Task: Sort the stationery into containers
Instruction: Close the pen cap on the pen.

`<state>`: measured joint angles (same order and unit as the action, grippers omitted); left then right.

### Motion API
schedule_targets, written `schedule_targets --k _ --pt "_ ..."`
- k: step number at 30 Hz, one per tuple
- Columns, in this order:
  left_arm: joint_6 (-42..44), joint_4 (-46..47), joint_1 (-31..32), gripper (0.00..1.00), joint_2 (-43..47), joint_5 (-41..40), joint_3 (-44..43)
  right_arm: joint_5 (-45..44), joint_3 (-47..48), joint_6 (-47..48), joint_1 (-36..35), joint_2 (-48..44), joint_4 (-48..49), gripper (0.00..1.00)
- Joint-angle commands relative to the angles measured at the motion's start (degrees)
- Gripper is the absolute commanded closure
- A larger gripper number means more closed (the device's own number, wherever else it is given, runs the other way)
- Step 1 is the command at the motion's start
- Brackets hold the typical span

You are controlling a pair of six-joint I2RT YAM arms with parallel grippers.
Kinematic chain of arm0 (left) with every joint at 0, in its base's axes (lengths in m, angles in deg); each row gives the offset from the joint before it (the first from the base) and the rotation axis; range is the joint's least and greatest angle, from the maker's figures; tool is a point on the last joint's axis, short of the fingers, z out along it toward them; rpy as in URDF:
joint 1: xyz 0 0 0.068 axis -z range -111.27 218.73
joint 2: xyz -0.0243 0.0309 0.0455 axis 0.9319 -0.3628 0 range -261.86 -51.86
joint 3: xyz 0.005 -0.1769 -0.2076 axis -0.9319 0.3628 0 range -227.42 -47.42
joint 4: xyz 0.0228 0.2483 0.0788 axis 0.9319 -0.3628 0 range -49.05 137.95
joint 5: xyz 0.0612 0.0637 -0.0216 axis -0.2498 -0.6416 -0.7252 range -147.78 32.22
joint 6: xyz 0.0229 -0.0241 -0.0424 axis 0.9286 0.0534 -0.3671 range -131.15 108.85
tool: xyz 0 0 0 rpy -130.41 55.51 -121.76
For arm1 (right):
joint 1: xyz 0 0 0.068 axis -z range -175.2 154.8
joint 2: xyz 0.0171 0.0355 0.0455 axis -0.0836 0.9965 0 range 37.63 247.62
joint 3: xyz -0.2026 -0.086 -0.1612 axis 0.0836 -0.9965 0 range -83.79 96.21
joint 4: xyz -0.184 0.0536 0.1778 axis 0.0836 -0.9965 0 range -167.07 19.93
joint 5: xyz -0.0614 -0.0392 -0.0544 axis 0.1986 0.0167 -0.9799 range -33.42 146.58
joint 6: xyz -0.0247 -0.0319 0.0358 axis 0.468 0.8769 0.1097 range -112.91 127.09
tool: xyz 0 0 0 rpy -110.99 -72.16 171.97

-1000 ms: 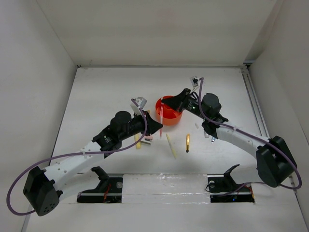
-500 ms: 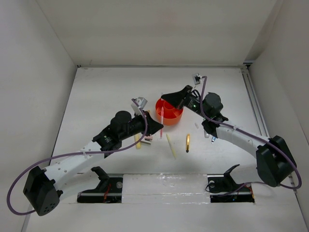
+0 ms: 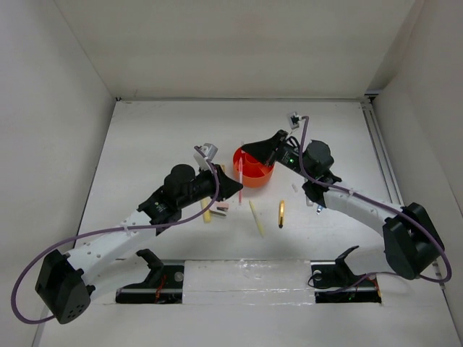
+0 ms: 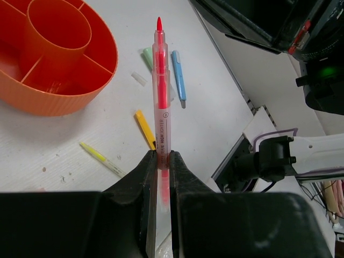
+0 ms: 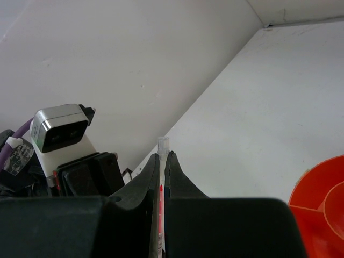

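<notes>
The pink pen (image 4: 160, 80) stands crosswise in the left gripper (image 4: 160, 156), its lower barrel clamped tight between the two fingers and its tip free. In the left wrist view the orange organiser (image 4: 54, 99) sits ahead of this claw and to its left, while the blue pen (image 4: 178, 80) and gold pen (image 4: 144, 128) lie on the table just ahead. The right gripper (image 5: 162, 161) is pinched on a thin stick (image 5: 163, 141), pale with red inside. Which item it is cannot be told.
</notes>
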<state>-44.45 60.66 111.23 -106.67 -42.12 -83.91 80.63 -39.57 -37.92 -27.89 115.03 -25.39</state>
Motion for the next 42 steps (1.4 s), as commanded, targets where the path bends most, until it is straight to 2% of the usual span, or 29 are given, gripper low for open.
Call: schedule_targets --k 1,42 --pt "-0.2 3.5 -0.2 1.00 0.1 0.5 -2.6 0.9 -0.2 0.5 -0.5 0.3 4.5 1.00" --pt "-0.2 4.0 -0.2 1.00 -0.4 1.0 -2.6 0.9 -0.2 -0.5 -0.5 1.3 6.7 1.00"
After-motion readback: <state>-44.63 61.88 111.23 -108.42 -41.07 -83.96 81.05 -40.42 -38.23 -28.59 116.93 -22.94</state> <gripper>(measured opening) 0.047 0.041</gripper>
